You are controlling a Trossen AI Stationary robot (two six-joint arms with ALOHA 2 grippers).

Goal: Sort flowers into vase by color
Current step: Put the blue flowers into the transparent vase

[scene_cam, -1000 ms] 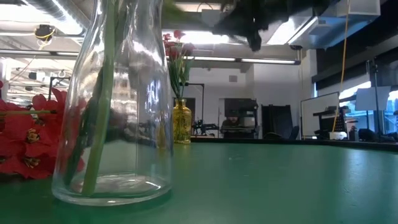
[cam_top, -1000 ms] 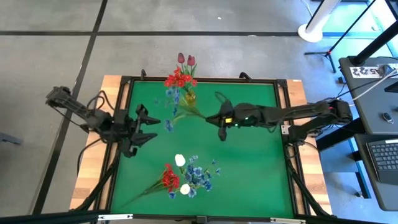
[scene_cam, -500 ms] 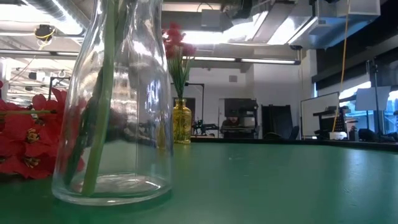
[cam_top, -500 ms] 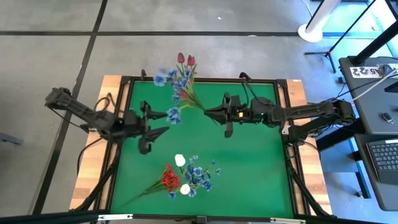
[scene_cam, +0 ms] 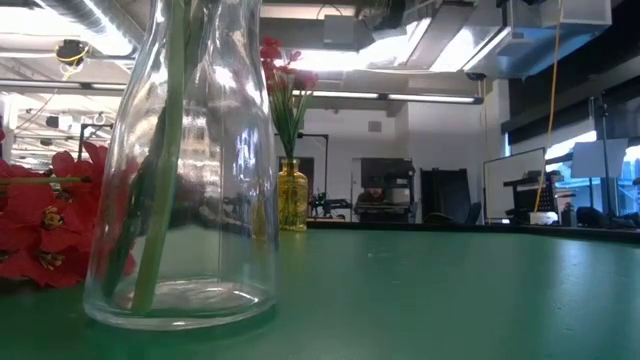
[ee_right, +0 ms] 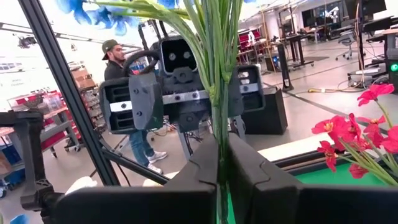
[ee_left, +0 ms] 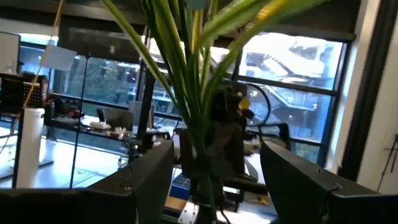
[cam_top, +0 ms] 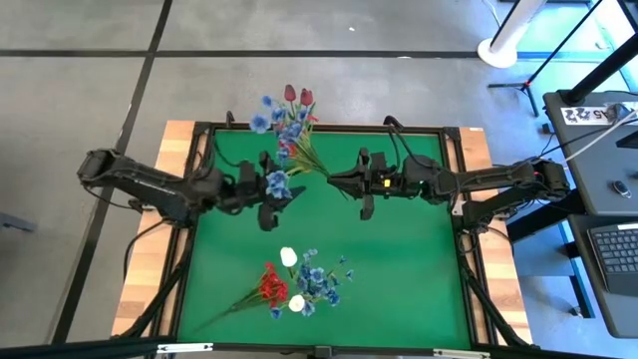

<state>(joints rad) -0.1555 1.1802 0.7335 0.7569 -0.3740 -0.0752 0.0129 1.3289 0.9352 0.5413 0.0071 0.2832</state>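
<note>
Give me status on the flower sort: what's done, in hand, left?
Done: red flowers stand in the yellow vase. In hand: the right pincer is shut on the blue spray, lifted at the table's far edge; the left pincer is open beside it. Left: the red bunch lying at the near edge.

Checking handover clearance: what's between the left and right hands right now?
High view: only the blue spray itself. The right hand is shut on its stems, the open left hand faces it at the blossoms; below is bare green table.
</note>
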